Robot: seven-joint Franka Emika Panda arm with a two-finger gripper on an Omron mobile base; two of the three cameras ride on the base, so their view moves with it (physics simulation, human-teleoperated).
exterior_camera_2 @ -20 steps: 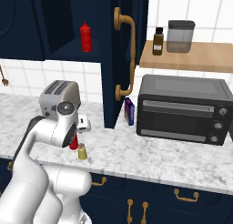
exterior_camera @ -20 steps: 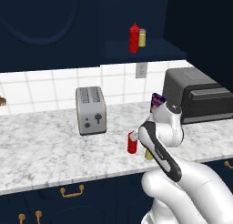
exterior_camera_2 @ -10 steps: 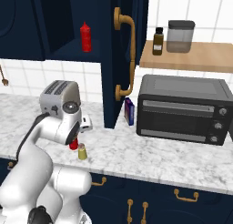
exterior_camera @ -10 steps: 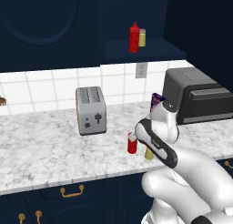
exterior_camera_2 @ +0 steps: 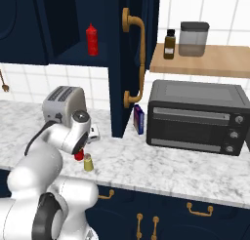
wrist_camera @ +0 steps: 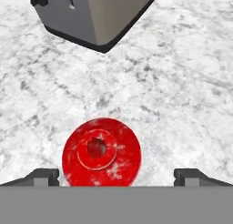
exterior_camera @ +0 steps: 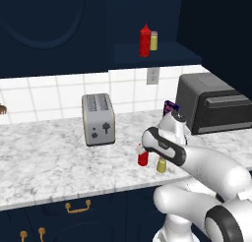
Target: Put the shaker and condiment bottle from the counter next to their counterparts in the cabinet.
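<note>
The condiment bottle (wrist_camera: 101,152) is seen from above in the hand view, a red disc with its nozzle at the centre. It stands on the counter (exterior_camera: 54,162). My gripper (wrist_camera: 117,177) is open just above it, and its dark fingertips (wrist_camera: 43,176) are spread wider than the bottle. The bottle (exterior_camera: 142,158) shows under my hand in the left base view. The olive-yellow shaker (exterior_camera: 161,165) stands right beside it on the counter. On the cabinet (exterior_camera: 152,56) shelf stand the counterparts, a red bottle (exterior_camera: 144,40) and a pale yellow shaker (exterior_camera: 154,40).
A steel toaster (exterior_camera: 98,119) stands behind and to the left of the bottle. A black toaster oven (exterior_camera_2: 195,117) and a small blue box (exterior_camera_2: 138,119) are to the right. The open cabinet door (exterior_camera_2: 141,58) has a brass handle. A wooden shelf (exterior_camera_2: 205,61) carries jars.
My hand has sunk a little and shifted left over the red bottle, and the arm's elbow has come up into view. The bottle and shaker have stayed in place.
</note>
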